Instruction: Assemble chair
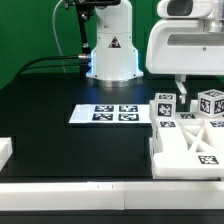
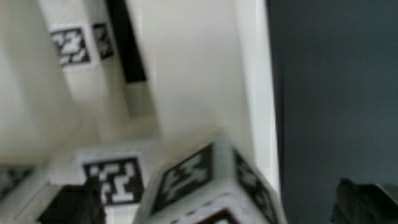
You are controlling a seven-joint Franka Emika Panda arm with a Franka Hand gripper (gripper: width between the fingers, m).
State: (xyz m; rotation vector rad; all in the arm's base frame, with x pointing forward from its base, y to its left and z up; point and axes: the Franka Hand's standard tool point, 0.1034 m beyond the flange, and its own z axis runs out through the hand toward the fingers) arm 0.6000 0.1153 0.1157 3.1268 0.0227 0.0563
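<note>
The white chair parts lie in a cluster at the exterior view's right. There is an X-braced flat panel (image 1: 192, 138), a tagged block (image 1: 164, 103) and another tagged block (image 1: 211, 103). My gripper (image 1: 190, 92) hangs just above this cluster, over the right-hand block. In the wrist view my gripper (image 2: 221, 205) is open. Its dark fingertips (image 2: 71, 205) stand wide apart on either side of a tagged white block (image 2: 205, 185) without touching it. Long white chair pieces with tags (image 2: 80, 60) run away behind the block.
The marker board (image 1: 105, 115) lies flat in the middle of the black table. A plain white edge block (image 1: 5, 150) sits at the exterior view's left edge. The robot base (image 1: 110, 45) stands at the back with cables beside it.
</note>
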